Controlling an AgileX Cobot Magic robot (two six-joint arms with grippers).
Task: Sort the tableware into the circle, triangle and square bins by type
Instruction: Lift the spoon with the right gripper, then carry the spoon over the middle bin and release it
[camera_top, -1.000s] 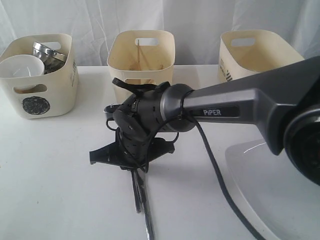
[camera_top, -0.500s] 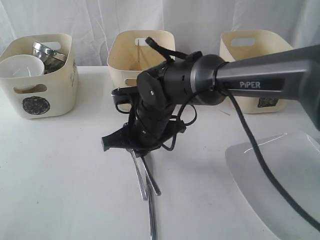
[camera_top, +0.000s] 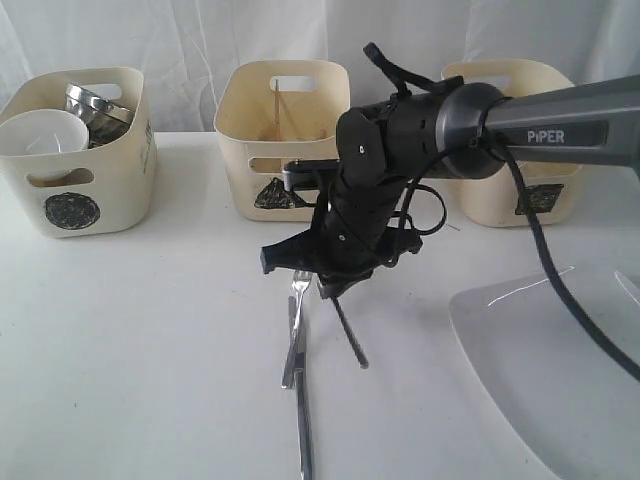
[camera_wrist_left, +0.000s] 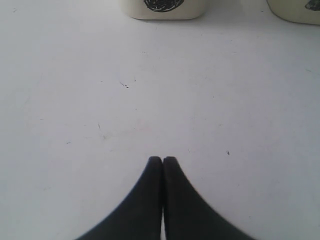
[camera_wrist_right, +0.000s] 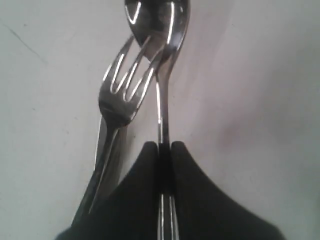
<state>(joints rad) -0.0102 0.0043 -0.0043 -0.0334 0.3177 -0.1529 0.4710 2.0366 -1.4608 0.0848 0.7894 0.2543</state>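
Here the right gripper (camera_wrist_right: 160, 146) pinches the spoon (camera_wrist_right: 159, 75) by its handle, with the two black fingers pressed on the thin steel from both sides. In the exterior view this gripper (camera_top: 336, 287) hangs over the white table (camera_top: 130, 340), and the spoon (camera_top: 351, 340) slants down from it toward five o'clock. Whether its low end touches the table I cannot tell.

The fork (camera_top: 294, 330) leans on the spoon at about seven o'clock from the gripper, tines toward it. The knife (camera_top: 302, 430) lies along it and runs on toward six o'clock. The plate (camera_top: 540, 380) sits at four o'clock.

The triangle bin (camera_top: 250, 140) stands at eleven o'clock with a chopstick (camera_top: 277, 110) upright inside. The square bin (camera_top: 480, 205) is at two o'clock. The circle bin (camera_top: 90, 170), at ten o'clock, holds the white bowl (camera_top: 42, 135) and steel mugs (camera_top: 95, 105).

The left gripper (camera_wrist_left: 162, 160) has its fingers pressed together on nothing, over bare table.
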